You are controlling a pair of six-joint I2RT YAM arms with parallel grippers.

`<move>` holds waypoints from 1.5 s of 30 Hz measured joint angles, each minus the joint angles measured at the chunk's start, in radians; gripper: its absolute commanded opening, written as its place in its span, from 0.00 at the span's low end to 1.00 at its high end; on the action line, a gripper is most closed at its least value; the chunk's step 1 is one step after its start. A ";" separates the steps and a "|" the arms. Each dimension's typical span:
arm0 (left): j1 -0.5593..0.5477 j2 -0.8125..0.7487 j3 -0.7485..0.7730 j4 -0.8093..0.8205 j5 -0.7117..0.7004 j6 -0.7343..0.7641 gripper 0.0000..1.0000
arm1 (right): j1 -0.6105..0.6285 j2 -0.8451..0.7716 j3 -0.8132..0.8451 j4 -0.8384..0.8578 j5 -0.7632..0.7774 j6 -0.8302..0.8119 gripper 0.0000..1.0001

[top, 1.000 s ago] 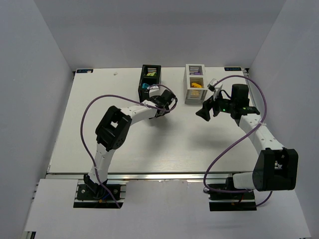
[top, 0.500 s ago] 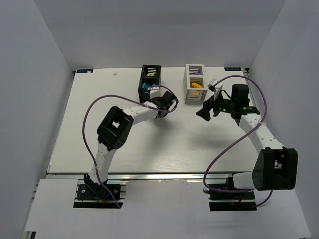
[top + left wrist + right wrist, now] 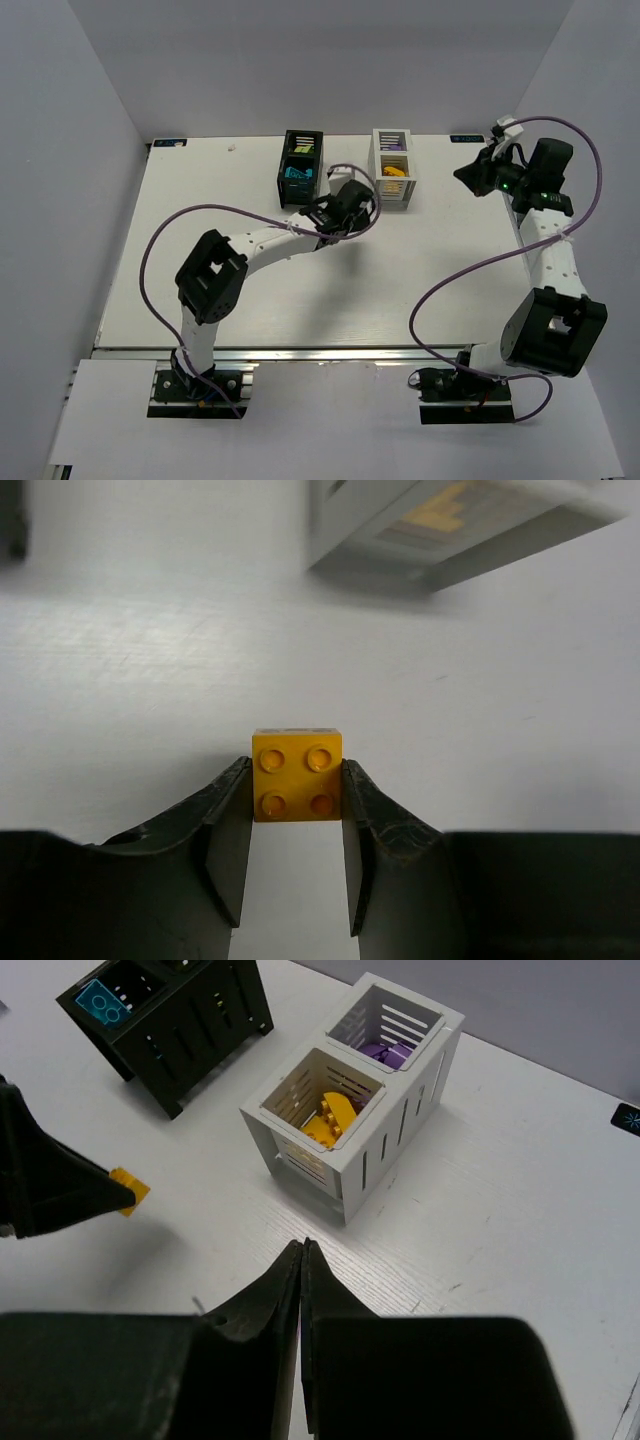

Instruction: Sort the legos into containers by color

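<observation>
We find the left hand (image 3: 296,785) clamped on an orange lego (image 3: 297,765), one finger on each side, over the surface (image 3: 300,300) just on the near side of the white container (image 3: 400,1150). Beyond it, the white container holds orange legos (image 3: 335,1115) in its near compartment and purple legos (image 3: 385,1053) in the far one; the black container (image 3: 200,1025) to its left shows a cyan lego (image 3: 103,998). The right hand (image 3: 302,1255) hovers right of both, fingers pressed together on nothing.
</observation>
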State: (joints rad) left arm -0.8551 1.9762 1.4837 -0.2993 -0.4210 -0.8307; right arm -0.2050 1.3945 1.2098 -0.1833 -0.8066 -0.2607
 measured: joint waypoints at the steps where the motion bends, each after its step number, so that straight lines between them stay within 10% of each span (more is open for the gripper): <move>1: -0.001 -0.003 0.026 0.019 0.014 0.012 0.05 | -0.013 0.005 0.007 0.003 -0.004 0.006 0.05; 13: 0.017 0.232 0.586 0.180 0.078 0.162 0.08 | -0.024 0.017 -0.051 -0.024 -0.051 0.019 0.10; 32: 0.044 0.442 0.724 0.325 0.002 0.278 0.11 | -0.024 0.016 -0.103 -0.080 -0.090 -0.019 0.17; 45: 0.055 0.530 0.770 0.306 -0.016 0.272 0.48 | -0.024 0.016 -0.111 -0.107 -0.092 -0.045 0.36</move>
State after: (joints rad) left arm -0.8001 2.5065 2.2536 0.0071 -0.4366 -0.5587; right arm -0.2287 1.4109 1.0992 -0.2905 -0.8982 -0.3054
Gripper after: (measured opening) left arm 0.459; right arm 0.340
